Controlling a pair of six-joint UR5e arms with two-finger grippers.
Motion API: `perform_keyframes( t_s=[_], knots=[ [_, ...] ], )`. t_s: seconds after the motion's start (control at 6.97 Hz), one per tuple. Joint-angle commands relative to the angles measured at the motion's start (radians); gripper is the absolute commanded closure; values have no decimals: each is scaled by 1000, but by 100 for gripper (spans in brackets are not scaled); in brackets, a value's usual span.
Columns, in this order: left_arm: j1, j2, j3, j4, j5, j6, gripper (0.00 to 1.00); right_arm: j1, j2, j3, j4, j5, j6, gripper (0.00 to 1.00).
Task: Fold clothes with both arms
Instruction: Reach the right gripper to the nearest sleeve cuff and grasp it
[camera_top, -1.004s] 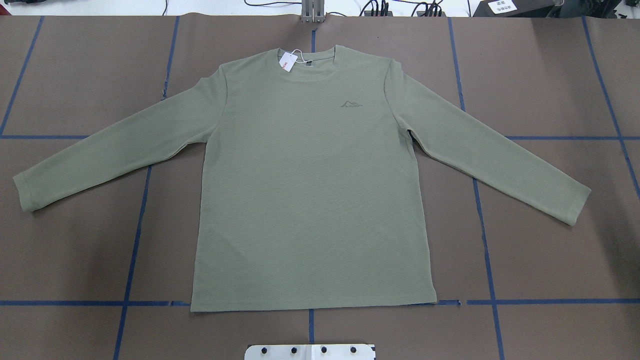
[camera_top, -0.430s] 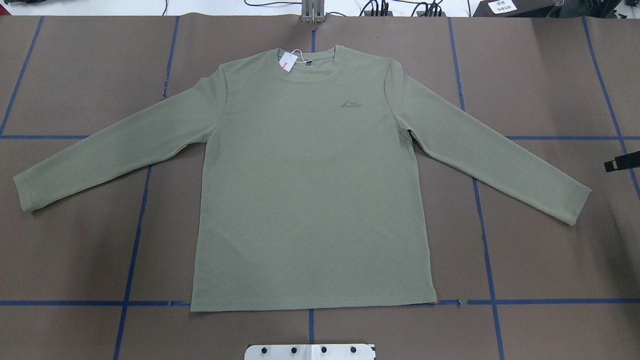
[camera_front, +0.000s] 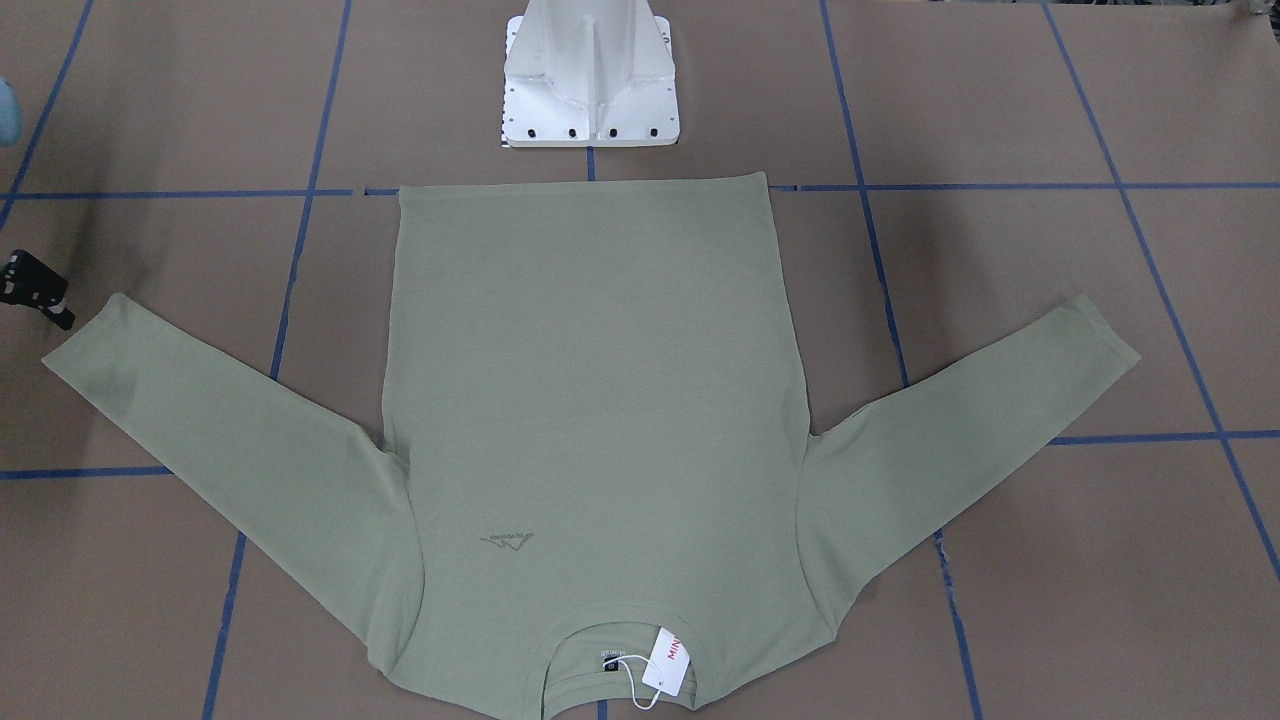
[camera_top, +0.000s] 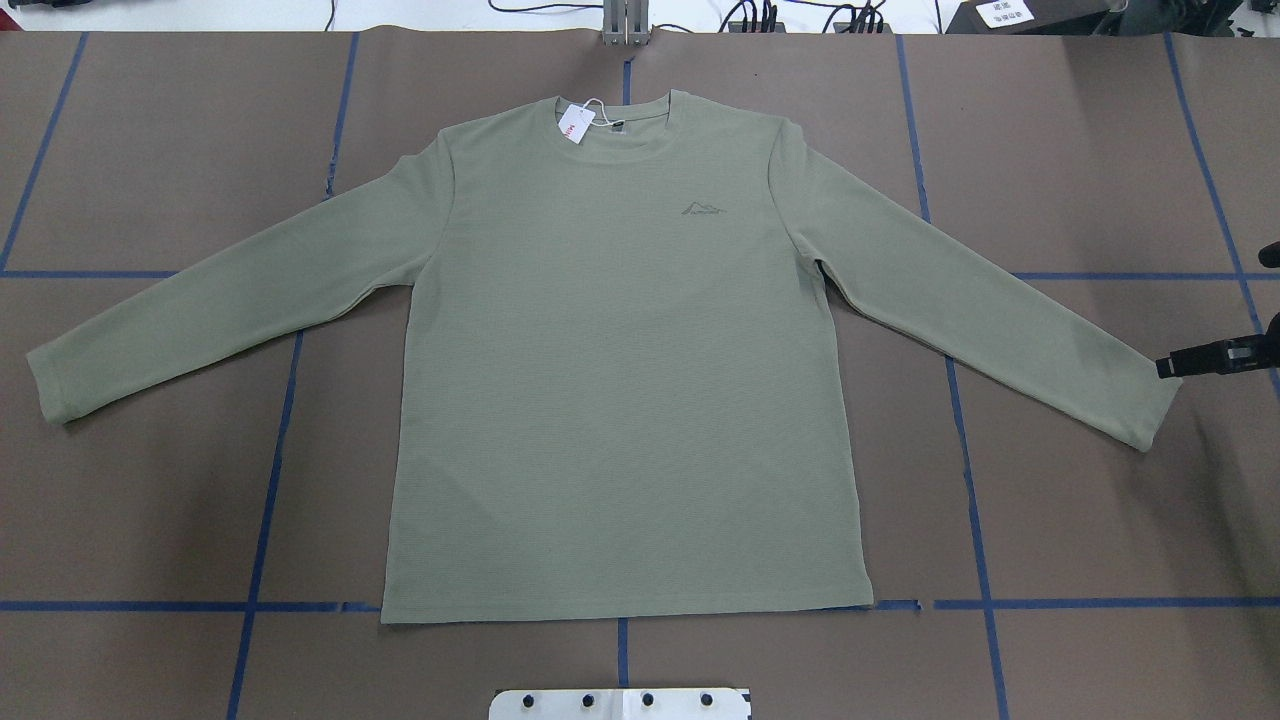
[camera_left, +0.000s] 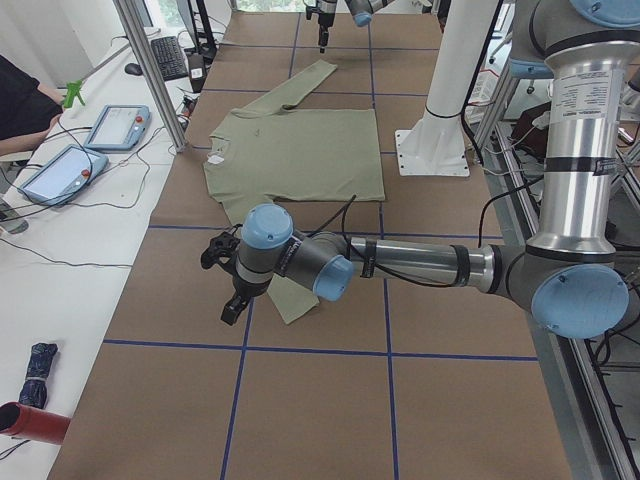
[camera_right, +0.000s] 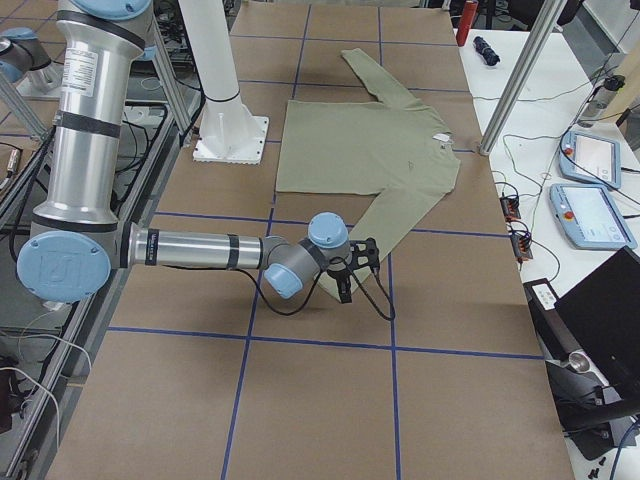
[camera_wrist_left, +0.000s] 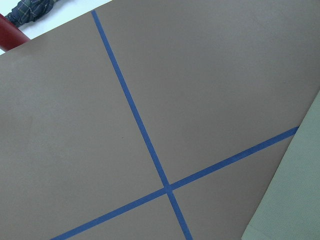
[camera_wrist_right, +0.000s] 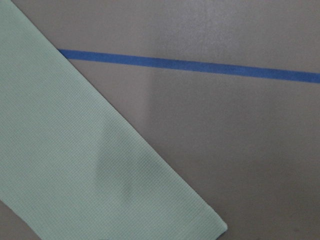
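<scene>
Overhead exterior view shows the brown table (camera_top: 1100, 150), marked with blue tape lines, and on its middle the green shirt (camera_top: 620, 380) lies flat, front side up, with both sleeves spread out and down. The collar points away from the robot, and the hem is near the white base plate (camera_front: 590, 80).

The right arm (camera_right: 190, 250) stretches low over the table to the sleeve on its side. The left arm (camera_left: 420, 262) is held higher on the other side.

The right tool (camera_top: 1200, 360) is at the cuff (camera_top: 1150, 410) of that sleeve; its fingers do not hold the cloth, but how wide they stand, I cannot tell. The left tool (camera_left: 230, 305) hangs well above the table, away from the other cuff, and its opening also cannot be judged.

A white hang tag (camera_top: 576, 124) lies at the collar, next to a black neck label (camera_top: 617, 126). A small logo (camera_top: 703, 208) is on the chest.
</scene>
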Motion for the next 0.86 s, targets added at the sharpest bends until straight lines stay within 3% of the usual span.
perform_keyframes(
  t_s=[0.0, 0.72],
  knots=[
    [0, 0, -1, -8, 0, -9, 0, -63, -11, -5, 2, -37, 23, 0],
    [0, 3, -1, -14, 0, -10, 0, -74, -11, -49, 1, -26, 22, 0]
  ],
)
